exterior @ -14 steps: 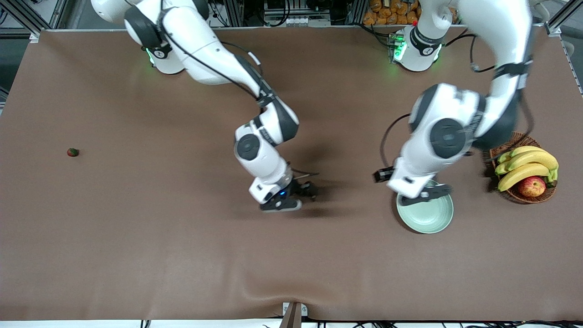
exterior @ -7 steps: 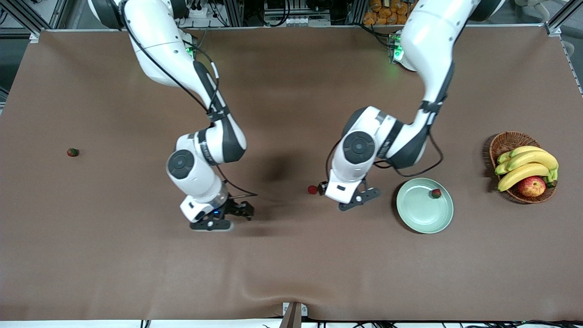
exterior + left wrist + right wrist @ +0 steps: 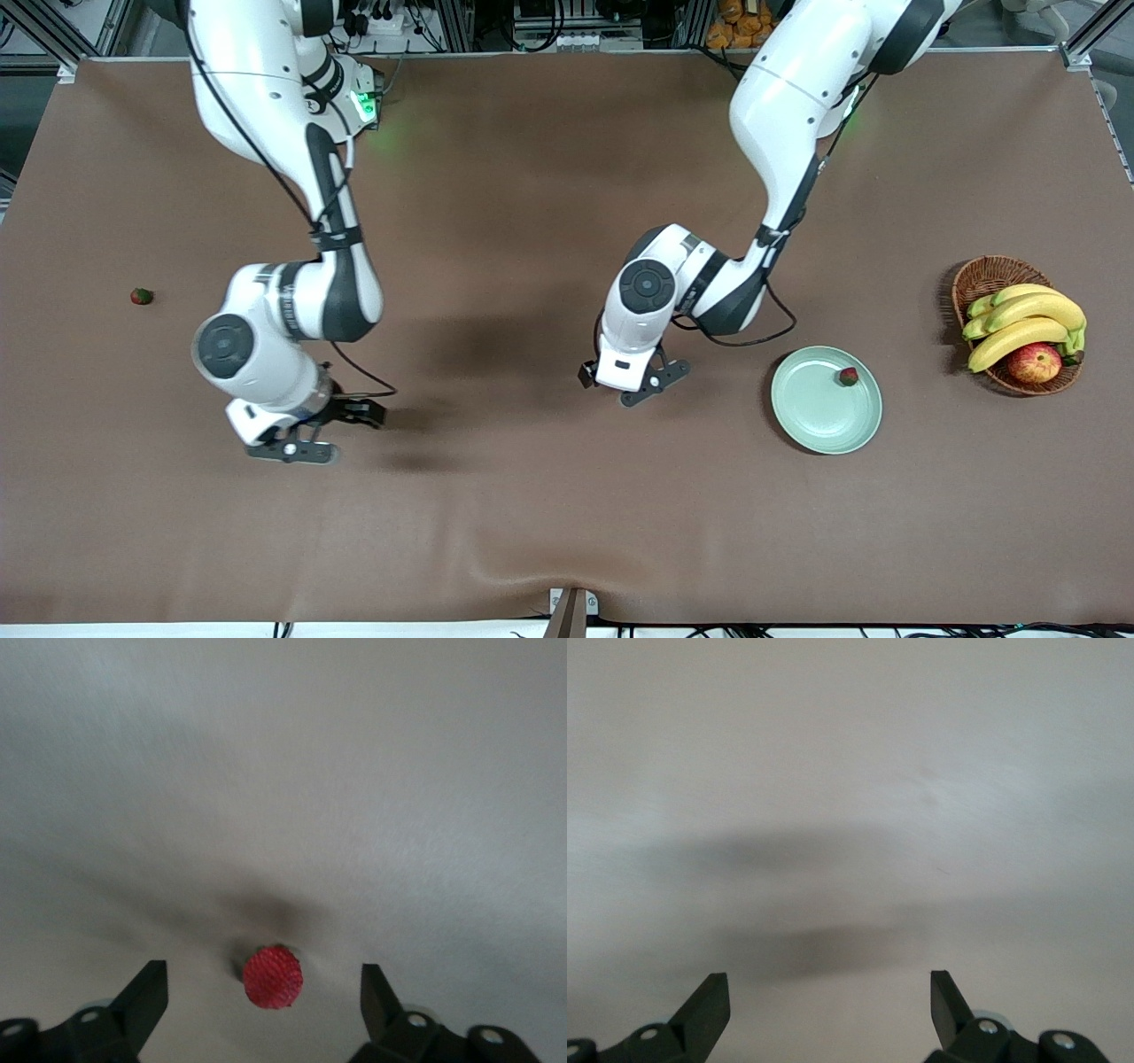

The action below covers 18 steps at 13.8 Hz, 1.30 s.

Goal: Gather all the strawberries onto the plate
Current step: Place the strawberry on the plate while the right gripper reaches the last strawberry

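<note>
Small red strawberry with a dark green top (image 3: 141,296) lies alone on the brown cloth-covered table (image 3: 496,532) toward the right arm's end, well apart from either gripper. Right gripper (image 3: 297,443) hangs low over bare table; in the right wrist view its two black fingers (image 3: 702,1005) stand wide apart, nothing between the jaws, only shadowed cloth under them. Left gripper (image 3: 633,390) sits low over the middle of the table, beside the plate but clear of its rim. In the left wrist view the black fingers (image 3: 142,997) are spread wide, and a round red textured strawberry (image 3: 273,977) lies on the cloth between the jaws, roughly centred, touching neither finger; the front view does not show this berry, the gripper body covering it. Round, shallow, pale mint-green plate (image 3: 815,421) lies toward the left arm's end from the left gripper, outside its jaws. One small red strawberry with a green top (image 3: 848,377) lies in the plate near the rim on the side toward the basket. Brown wicker fruit basket (image 3: 983,276) stands near the left arm's end of the table, holding yellow bananas (image 3: 1023,323) and a red-yellow apple (image 3: 1034,362), well apart from both grippers
</note>
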Tool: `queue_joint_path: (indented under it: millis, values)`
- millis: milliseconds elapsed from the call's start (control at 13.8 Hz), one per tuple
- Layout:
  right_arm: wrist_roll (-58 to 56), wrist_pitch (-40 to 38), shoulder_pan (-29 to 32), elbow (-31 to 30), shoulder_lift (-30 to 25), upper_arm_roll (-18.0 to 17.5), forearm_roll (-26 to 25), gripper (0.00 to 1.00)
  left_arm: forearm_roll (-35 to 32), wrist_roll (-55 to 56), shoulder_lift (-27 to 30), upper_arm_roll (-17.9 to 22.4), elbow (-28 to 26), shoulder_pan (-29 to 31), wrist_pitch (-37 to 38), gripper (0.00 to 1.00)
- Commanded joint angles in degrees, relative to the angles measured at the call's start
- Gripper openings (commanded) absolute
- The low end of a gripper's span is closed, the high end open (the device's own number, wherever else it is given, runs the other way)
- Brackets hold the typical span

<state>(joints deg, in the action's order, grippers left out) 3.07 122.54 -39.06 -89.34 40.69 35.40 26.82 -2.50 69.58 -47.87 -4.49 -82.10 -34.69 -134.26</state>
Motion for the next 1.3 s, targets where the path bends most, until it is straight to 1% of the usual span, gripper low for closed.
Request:
queue_joint_path:
  millis: [0, 72, 145, 217, 289, 362, 434, 506, 651, 723, 796, 868, 1013, 1085, 1230]
  values:
    - [-0.3, -6.2, -0.6, -2.6, -1.7, 4.0, -0.6, 1.0, 0.5, 0.9, -1.6, 0.4, 1.8, -0.8, -0.2, 0.75]
    - [-0.4, -8.3, -0.3, -2.6, -1.4, 5.5, -0.6, 1.0, 0.4, 0.8, -2.0, 0.4, 1.8, -0.8, -0.2, 0.67]
    - [-0.6, -9.6, 1.1, -2.9, -1.8, 5.7, -0.7, 1.0, 0.3, 0.6, -2.0, 0.4, 1.6, -0.8, -0.3, 0.58]
    - [-1.3, -12.2, 3.6, -2.9, -2.5, 5.5, -0.9, 1.0, 0.2, 0.5, -2.0, 0.4, 1.6, -0.9, -0.2, 0.45]
    - [-2.6, -13.7, 6.6, -2.8, -3.4, 4.6, -1.4, 1.0, 0.1, 0.5, -1.9, 0.4, 1.6, -0.9, -0.2, 0.29]
    - [-3.2, -14.0, 10.5, -2.8, -4.6, 1.4, -3.1, 1.0, 0.2, 0.4, -1.8, 0.4, 1.4, -0.9, -0.2, 0.06]
    - [-3.2, -14.2, 14.8, -2.8, -5.7, -2.1, -6.4, 1.0, 0.2, -0.1, -1.4, 0.4, 1.4, -0.7, 0.0, 0.0]
    - [-2.8, -14.5, 19.5, -2.8, -6.7, -6.3, -10.3, 1.0, 0.2, -1.2, -0.8, 0.4, 1.4, -0.4, 0.1, 0.0]
    - [-2.7, -15.6, 29.7, -2.8, -7.6, -14.9, -15.1, 1.0, 0.5, -5.6, 1.6, 0.4, 1.3, 1.1, 1.0, 0.0]
    - [-2.8, -15.8, 33.8, -2.8, -8.0, -18.0, -17.0, 1.0, 0.4, -7.3, 3.5, 0.4, 1.3, 2.8, 4.0, 0.0]
    - [-3.0, -16.8, 36.9, -2.8, -8.3, -19.7, -18.6, 1.0, 0.3, -10.0, 5.2, 0.4, 1.3, 4.1, 7.5, 0.0]
    - [-3.4, -17.9, 39.5, -2.6, -8.3, -20.4, -19.7, 1.0, 0.4, -13.9, 6.8, 0.4, 1.3, 5.5, 10.9, 0.0]
    - [-5.9, -18.6, 41.0, -2.9, -8.3, -19.8, -20.1, 1.0, 0.4, -21.2, 9.8, 0.5, 0.9, 9.4, 17.3, 0.0]
    - [-7.4, -18.7, 42.6, -2.9, -8.3, -19.6, -20.1, 1.0, 0.2, -27.2, 11.6, 0.5, -0.7, 12.0, 19.2, 0.0]
    - [-12.5, -19.2, 47.2, -3.1, -8.2, -19.6, -20.1, 1.0, 0.1, -39.9, 14.8, 0.5, -5.1, 18.4, 19.3, 0.0]
